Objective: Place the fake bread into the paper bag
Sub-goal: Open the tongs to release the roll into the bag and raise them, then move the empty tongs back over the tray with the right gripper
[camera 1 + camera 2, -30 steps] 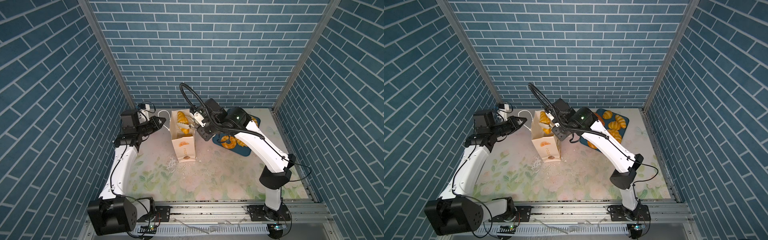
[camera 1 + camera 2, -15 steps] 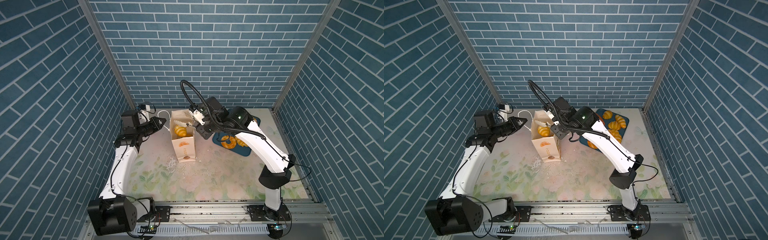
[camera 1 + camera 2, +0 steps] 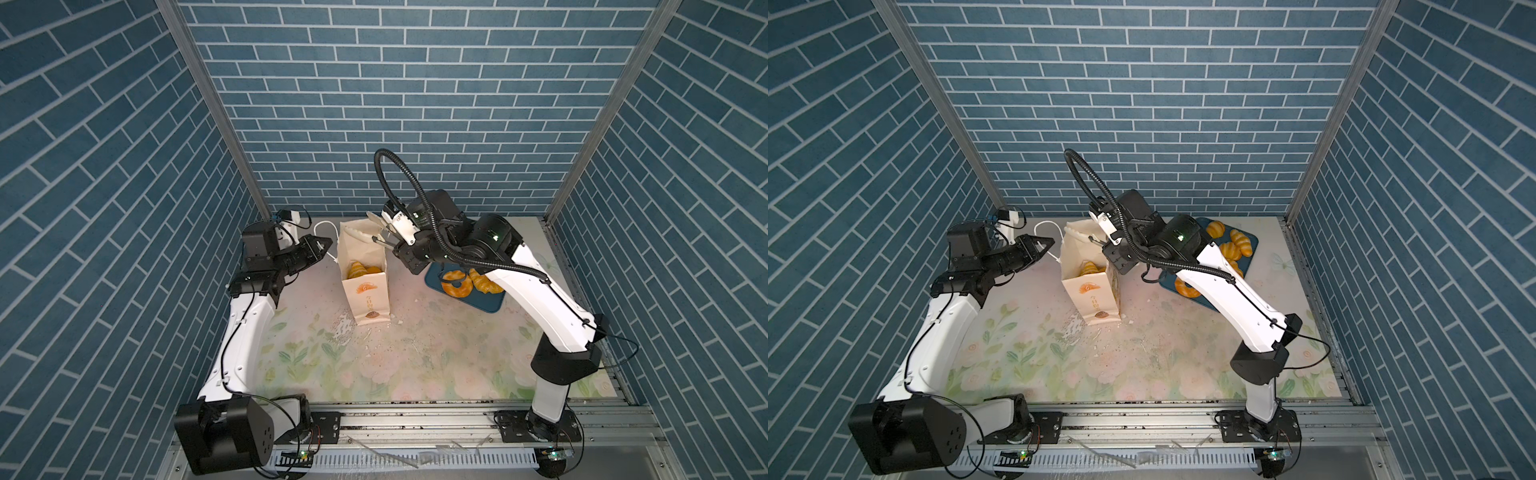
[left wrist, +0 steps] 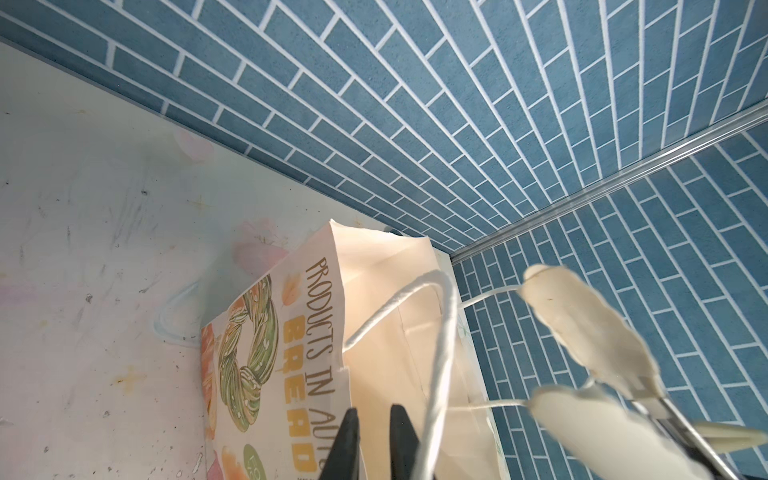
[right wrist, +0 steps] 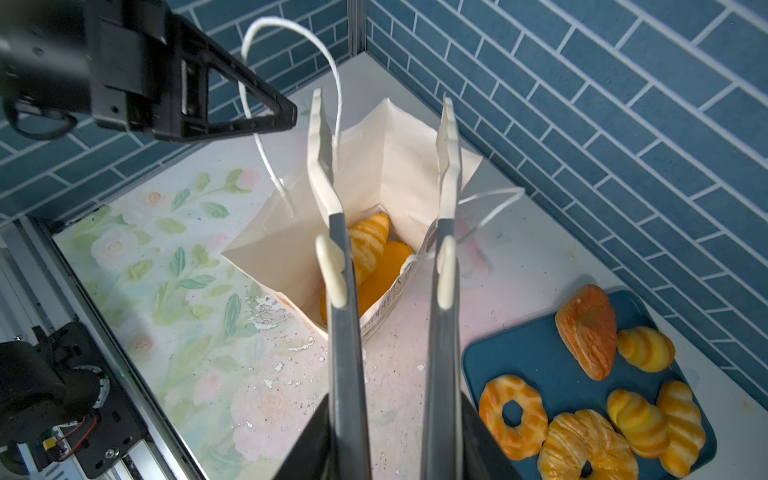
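paper bag [image 3: 365, 291] left of tray [image 3: 492, 306]

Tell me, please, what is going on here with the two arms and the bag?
The right gripper holds metal tongs, which stand open and empty over the mouth of the paper bag. A croissant and another orange piece already lie inside. Six pieces of fake bread wait on the blue tray beside the bag. The left gripper, its jaws nearly together, is at the bag's cord handle; whether it grips the cord is unclear.
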Robot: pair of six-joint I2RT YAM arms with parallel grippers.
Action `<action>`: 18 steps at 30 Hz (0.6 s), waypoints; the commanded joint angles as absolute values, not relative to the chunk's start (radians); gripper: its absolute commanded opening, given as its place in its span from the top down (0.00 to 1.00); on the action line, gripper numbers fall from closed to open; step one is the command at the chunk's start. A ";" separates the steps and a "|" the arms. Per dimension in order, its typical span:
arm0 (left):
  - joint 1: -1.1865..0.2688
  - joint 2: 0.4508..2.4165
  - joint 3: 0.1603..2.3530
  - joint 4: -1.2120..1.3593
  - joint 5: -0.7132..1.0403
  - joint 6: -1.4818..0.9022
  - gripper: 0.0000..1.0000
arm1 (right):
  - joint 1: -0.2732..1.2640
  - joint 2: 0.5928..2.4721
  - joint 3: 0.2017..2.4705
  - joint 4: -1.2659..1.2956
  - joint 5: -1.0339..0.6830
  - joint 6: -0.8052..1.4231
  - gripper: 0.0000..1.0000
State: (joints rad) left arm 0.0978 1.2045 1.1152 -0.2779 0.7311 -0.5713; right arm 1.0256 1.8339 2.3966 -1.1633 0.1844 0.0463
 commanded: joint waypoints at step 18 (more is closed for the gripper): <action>0.101 1.180 1.101 -0.263 0.745 -0.576 0.83 | 0.594 1.344 1.711 -0.953 0.263 0.343 0.60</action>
State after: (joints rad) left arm 0.0978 1.1893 1.1137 -0.2779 0.7315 -0.5728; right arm 0.6323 1.3537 1.7603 -0.9463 0.2615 0.2424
